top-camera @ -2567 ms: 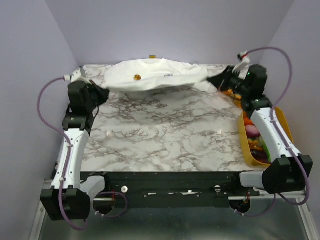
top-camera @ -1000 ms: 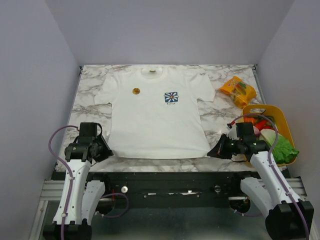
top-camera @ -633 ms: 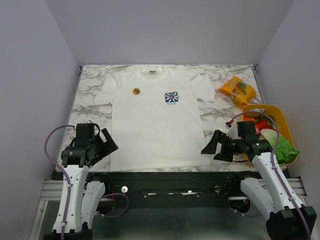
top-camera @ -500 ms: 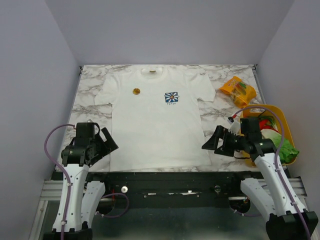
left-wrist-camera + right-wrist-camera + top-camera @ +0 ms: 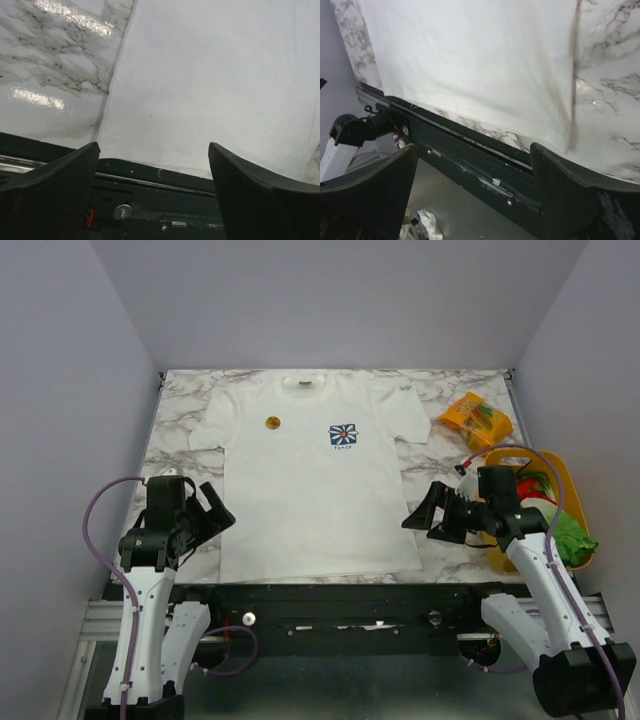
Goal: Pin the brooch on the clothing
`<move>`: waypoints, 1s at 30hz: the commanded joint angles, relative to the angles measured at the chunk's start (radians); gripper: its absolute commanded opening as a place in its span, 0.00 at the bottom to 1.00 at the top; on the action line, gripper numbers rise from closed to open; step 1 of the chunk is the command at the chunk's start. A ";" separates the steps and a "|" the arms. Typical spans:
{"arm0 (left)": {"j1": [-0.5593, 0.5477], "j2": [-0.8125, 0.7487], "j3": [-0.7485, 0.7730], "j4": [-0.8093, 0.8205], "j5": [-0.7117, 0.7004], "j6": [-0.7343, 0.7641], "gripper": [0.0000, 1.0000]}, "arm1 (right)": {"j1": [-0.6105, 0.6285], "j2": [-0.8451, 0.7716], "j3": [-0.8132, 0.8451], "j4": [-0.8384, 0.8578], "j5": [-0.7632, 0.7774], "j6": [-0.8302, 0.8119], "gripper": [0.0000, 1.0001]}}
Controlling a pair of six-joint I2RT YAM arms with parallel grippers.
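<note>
The clothing, a white T-shirt, lies flat on the marble table with its collar at the far side. Its hem shows in both wrist views. The brooch, a tiny gold piece, sits on the shirt's chest left of the blue flower emblem. My left gripper is open beside the shirt's lower left corner, holding nothing. Open too, my right gripper hovers by the lower right corner with nothing between its fingers.
An orange snack packet lies at the back right. A yellow tray of colourful items stands at the right edge, close to my right arm. The table's dark front rail runs just below the hem.
Both grippers have opened and let go of the shirt's lower corners after moving down and toward the front. The shirt and brooch have shifted toward the front, and the shirt now lies flat.
</note>
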State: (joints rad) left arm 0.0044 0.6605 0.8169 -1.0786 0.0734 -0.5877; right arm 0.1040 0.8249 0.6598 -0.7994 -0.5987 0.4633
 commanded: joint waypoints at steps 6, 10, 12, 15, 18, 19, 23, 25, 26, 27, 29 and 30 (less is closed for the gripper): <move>-0.003 0.025 0.018 0.247 0.046 -0.125 0.99 | 0.005 0.097 0.135 0.129 0.026 -0.008 1.00; -0.001 0.066 -0.021 0.489 0.129 -0.175 0.99 | 0.005 0.131 0.181 0.251 -0.001 0.034 1.00; -0.003 0.120 -0.010 0.551 0.141 -0.193 0.99 | 0.006 0.148 0.240 0.299 -0.007 0.049 1.00; -0.058 0.189 0.048 0.647 0.163 -0.195 0.99 | 0.005 0.155 0.325 0.354 -0.038 0.081 1.00; -0.176 0.246 0.148 0.674 0.040 -0.181 0.99 | 0.005 0.146 0.394 0.361 -0.004 0.072 1.00; -0.214 0.261 0.213 0.658 -0.002 -0.163 0.99 | 0.006 0.145 0.437 0.361 0.014 0.058 1.00; -0.355 0.346 0.372 0.568 -0.208 -0.089 0.99 | 0.006 0.143 0.495 0.338 0.049 0.035 1.00; -0.412 0.392 0.427 0.527 -0.302 -0.060 0.99 | 0.007 0.132 0.486 0.336 0.074 0.029 1.00; -0.431 0.407 0.445 0.507 -0.337 -0.051 0.99 | 0.006 0.129 0.471 0.335 0.079 0.026 1.00; -0.446 0.436 0.459 0.491 -0.366 -0.046 0.99 | 0.008 0.129 0.462 0.335 0.086 0.023 1.00; -0.490 0.458 0.481 0.457 -0.455 -0.037 0.99 | 0.008 0.135 0.449 0.324 0.099 0.014 1.00; -0.501 0.473 0.482 0.454 -0.475 -0.034 0.99 | 0.007 0.140 0.451 0.316 0.103 0.011 1.00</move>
State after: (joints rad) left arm -0.4408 1.0752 1.2785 -0.5255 -0.1764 -0.6727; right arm 0.1055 0.9550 1.1351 -0.4580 -0.5526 0.5049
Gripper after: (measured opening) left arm 0.985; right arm 0.996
